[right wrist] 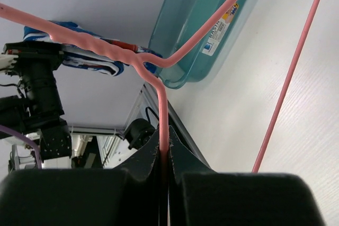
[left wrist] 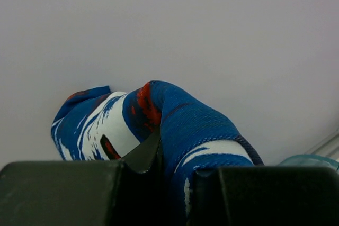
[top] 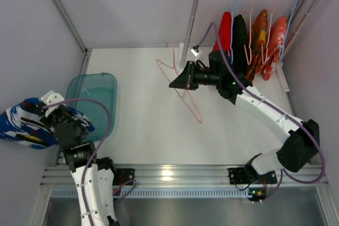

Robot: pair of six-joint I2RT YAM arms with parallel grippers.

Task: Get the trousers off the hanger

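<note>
Left jaws: clamped on a fold of the trousers (left wrist: 185,120), which hang clear of the hanger, beyond the tabletop's (top: 148,130) 9 o'clock edge and past the teal bin (top: 103,86).

Right jaws: pinched shut on the bare pink hanger's (right wrist: 162,109) wire shoulder, over the tabletop toward 12 o'clock.

Risks, as we judge them: let go here, the trousers would miss both bin and tabletop. The thin wire could also swivel in its grip.

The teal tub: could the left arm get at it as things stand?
Probably yes. The left gripper, shut on the trousers, is right beside the tub, with nothing between them; the right gripper and hanger are well clear.
</note>
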